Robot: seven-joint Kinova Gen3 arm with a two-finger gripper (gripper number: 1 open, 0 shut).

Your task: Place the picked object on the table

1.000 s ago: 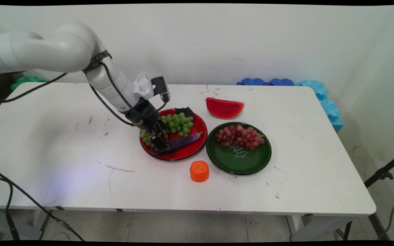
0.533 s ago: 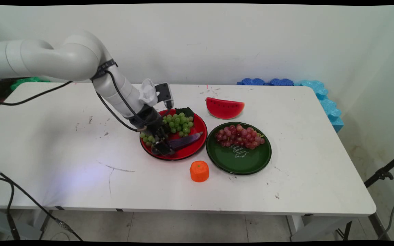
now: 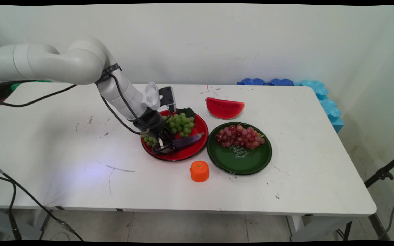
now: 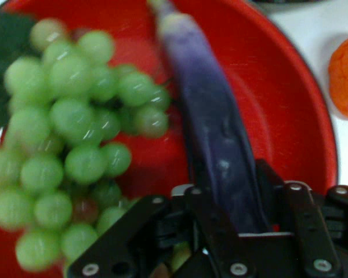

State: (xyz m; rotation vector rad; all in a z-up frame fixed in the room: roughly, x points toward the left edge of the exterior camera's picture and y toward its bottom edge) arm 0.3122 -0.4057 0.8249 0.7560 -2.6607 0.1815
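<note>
Gripper (image 3: 164, 146) sits low in the red plate (image 3: 186, 155), fingers clamped on the near end of the purple eggplant (image 3: 187, 140); hand view confirms it, eggplant (image 4: 211, 139) running up from between the fingers. Versus a second ago: arm has moved down a little, fingers have closed, and the eggplant still lies about where it was across the plate. So the grasp holds but the eggplant isn't lifted yet, and its far end looks like it's resting on the plate. Green grapes (image 3: 180, 123) lie just beside it, touching the gripper's left side. Green plate (image 3: 248, 163) with red grapes (image 3: 239, 135), watermelon slice (image 3: 224, 108) and orange (image 3: 199, 171) unchanged.
</note>
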